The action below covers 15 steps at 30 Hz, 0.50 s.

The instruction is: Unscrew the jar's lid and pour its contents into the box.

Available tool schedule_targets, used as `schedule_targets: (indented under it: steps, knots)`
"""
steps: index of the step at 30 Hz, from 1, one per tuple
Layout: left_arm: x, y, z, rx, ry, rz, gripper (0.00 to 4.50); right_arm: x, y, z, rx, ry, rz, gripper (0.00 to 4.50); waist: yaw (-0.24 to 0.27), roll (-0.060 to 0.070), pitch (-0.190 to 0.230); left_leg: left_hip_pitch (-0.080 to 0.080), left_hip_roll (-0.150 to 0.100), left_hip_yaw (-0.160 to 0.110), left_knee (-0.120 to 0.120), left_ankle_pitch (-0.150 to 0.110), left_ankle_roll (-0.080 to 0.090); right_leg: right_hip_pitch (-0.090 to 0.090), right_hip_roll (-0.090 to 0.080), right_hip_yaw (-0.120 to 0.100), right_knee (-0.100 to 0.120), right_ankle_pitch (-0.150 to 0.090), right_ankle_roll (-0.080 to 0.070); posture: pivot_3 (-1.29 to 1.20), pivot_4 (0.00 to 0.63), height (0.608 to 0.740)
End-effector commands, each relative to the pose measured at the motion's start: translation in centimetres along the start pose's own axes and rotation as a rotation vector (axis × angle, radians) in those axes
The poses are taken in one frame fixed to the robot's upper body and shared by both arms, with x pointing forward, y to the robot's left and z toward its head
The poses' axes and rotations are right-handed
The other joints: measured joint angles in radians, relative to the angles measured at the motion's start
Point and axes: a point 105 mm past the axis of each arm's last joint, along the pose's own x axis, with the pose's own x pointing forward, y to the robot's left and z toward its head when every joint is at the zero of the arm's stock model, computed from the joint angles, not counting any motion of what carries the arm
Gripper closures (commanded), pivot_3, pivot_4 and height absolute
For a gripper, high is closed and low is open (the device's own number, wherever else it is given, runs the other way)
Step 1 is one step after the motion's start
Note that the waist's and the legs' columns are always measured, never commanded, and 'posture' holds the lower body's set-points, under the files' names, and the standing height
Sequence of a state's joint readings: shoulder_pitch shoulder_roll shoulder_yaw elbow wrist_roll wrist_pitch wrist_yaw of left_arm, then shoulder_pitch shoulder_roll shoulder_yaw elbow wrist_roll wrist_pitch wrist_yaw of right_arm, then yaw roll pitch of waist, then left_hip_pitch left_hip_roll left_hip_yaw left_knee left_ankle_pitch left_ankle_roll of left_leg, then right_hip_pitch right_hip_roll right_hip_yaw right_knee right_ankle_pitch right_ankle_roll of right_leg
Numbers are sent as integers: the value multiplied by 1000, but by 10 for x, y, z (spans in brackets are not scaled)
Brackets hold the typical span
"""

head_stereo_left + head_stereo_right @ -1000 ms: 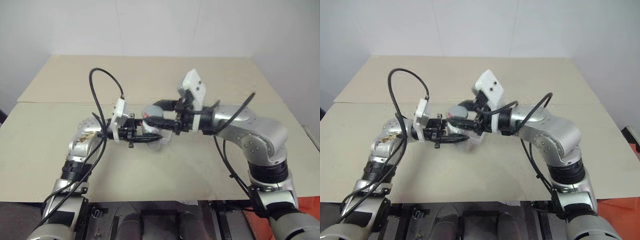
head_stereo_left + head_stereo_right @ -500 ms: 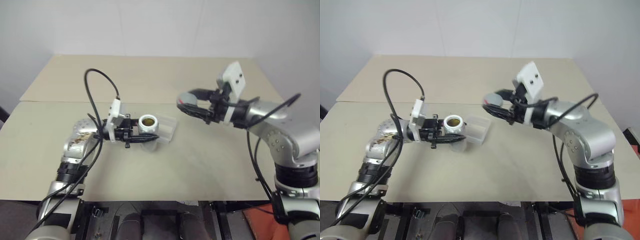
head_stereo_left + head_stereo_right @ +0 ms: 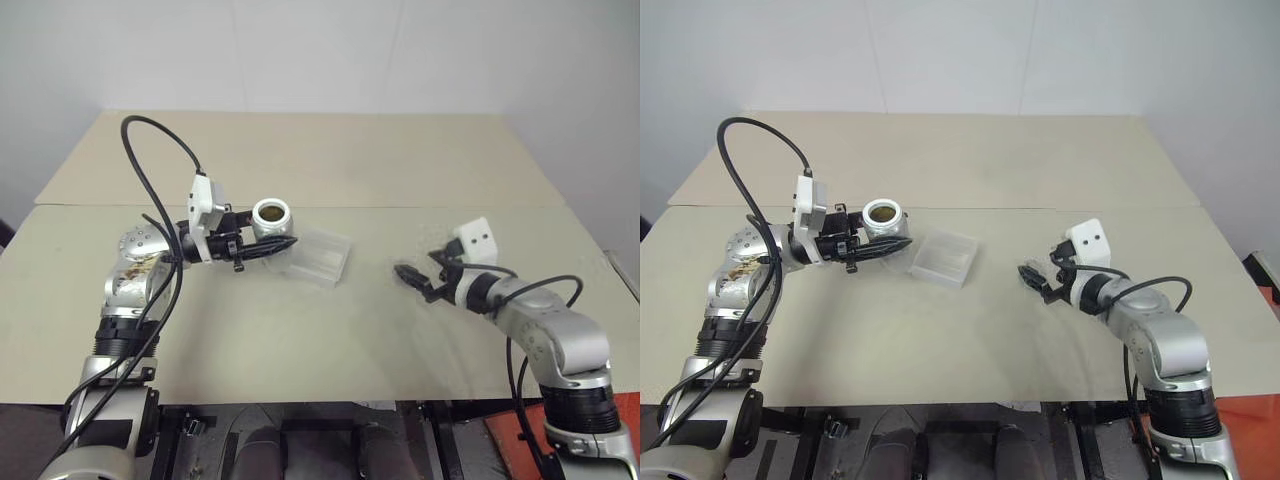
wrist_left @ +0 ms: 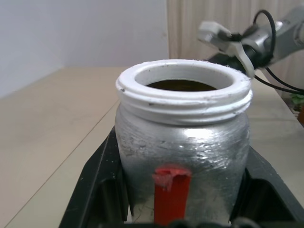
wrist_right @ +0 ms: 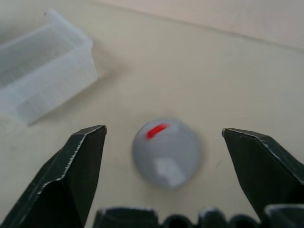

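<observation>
My left gripper (image 3: 268, 243) is shut on the jar (image 3: 270, 216), holding it upright above the table, just left of the box (image 3: 322, 258). The jar's silvery body (image 4: 183, 142) has a red patch and its white threaded rim is uncovered. Yellowish-brown contents (image 3: 268, 211) show inside its mouth. The clear box lies flat on the table. My right gripper (image 5: 164, 132) hangs low over the table at the right, open, with the grey lid (image 5: 166, 152) lying on the tabletop between its fingers (image 5: 80, 166), touching neither. The right gripper (image 3: 410, 276) is well right of the box.
The beige table (image 3: 300, 340) has a seam across its far half, with open surface in front of the box and between the arms. A black cable (image 3: 150, 160) loops above my left arm. The table's right edge is near my right elbow.
My right gripper has swung down and to the right from the jar with the lid, then opened and let it go onto the table. My left gripper has raised the open jar slightly leftward.
</observation>
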<state>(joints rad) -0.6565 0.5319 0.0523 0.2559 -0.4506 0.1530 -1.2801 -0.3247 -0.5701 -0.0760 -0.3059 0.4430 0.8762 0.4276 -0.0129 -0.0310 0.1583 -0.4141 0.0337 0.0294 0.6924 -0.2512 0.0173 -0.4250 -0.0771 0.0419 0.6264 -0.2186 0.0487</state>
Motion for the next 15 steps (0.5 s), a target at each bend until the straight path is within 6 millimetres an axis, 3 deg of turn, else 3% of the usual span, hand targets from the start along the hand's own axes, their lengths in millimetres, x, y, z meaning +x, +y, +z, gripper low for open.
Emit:
schedule_targets:
  steps: [1, 8, 15]
  knots:
    - [2, 2, 11, 54, -19, 10, 2418, -15, 3, 21, -93, -76, 43, 48, 1, 0, 0, 0, 0, 0, 0, 0, 0, 0, 0, 0, 0, 0, 0, 0, 150, 740]
    - [11, 20, 13, 208, 31, 111, 2418, -34, 17, 38, -186, -111, 192, 48, 2, 0, 0, 1, 0, 0, 0, 0, 0, 1, 0, 0, 0, 0, 0, 0, 150, 740]
    - [41, 57, 6, 716, 184, 314, 2418, -49, 36, 53, -240, -91, 420, 48, 17, -1, 0, 1, -1, 0, 0, 0, 0, 2, 0, 0, -2, 0, 1, 0, 150, 740]
